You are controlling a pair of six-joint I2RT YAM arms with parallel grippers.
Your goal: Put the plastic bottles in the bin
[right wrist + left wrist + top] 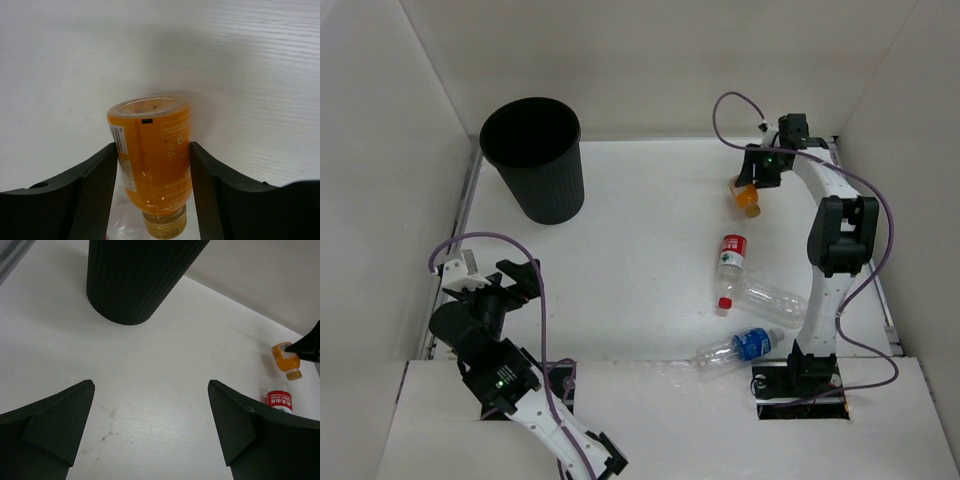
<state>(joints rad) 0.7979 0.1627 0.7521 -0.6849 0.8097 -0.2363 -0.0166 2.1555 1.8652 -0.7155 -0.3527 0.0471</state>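
Orange bottle (150, 125): squat, round-shouldered cylinder of translucent plastic, amber inside, with a printed label and barcode; tan ribbed cap pointing away, flat base tilted toward my wrist lens. It is at the far right of the table (640, 250), pinched across its body by the right gripper (153, 148), one matte black wedge-shaped finger pressed to each flank. I can't tell whether it is clear of the surface. Nearer the right arm's base three bottles lie on their sides: the red-labelled bottle (730, 255) with its red cap, the plain clear bottle (775, 298) just beside it, and the blue-labelled bottle (740, 347) nearest. The bin (545, 190), black, tapered and finely ribbed, stands upright at far left. The left gripper (151, 384) is spread wide over the white, faintly grained tabletop.
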